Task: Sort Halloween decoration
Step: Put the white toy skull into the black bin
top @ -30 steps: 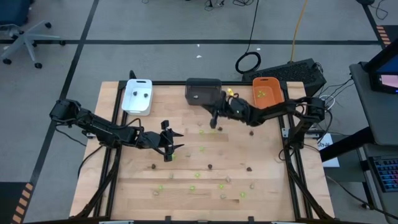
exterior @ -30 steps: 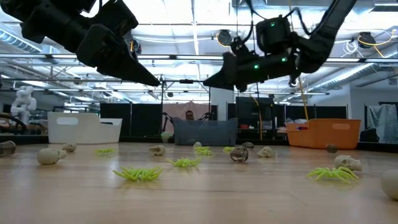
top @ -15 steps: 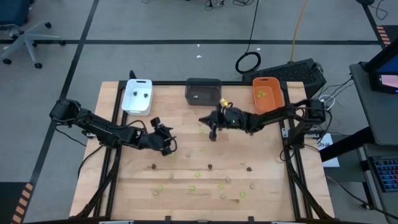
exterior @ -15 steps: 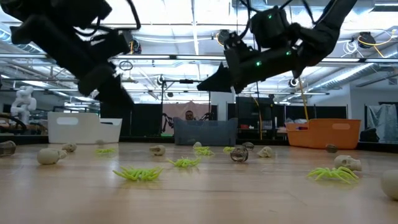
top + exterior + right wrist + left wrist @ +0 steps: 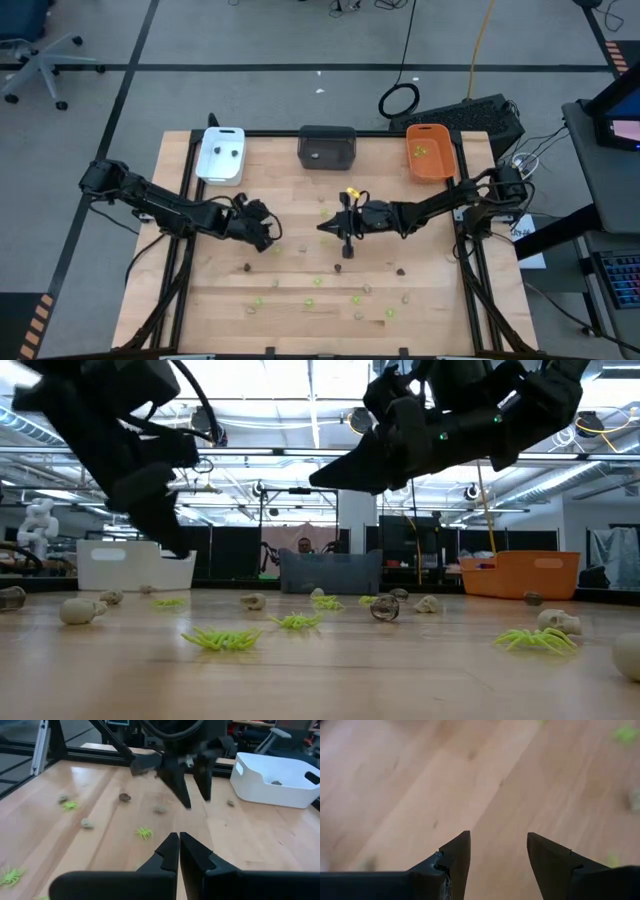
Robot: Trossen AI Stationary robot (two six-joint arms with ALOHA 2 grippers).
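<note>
Left pincer [image 5: 268, 232] spread open, empty; right pincer [image 5: 343, 226] shut, empty. Few pieces in white plastic tray [image 5: 220, 166] and orange tray [image 5: 443, 167]; most lime-green plastic spiders [image 5: 222, 640] and beige skulls [image 5: 80, 610] remain on wooden surface [image 5: 440, 290], lower frame.

The wooden table [image 5: 300, 290] stands on a grey floor [image 5: 250, 95] crossed by dark tape lines. An office chair [image 5: 30, 60] sits at 1 corner of the high view, a coiled cable [image 5: 400, 100] lies beyond the table's far edge and a black keyboard on a desk to the right. Across the room hang ceiling lights [image 5: 315, 420] in long rows (a person [image 5: 304, 545] sits far back).
</note>
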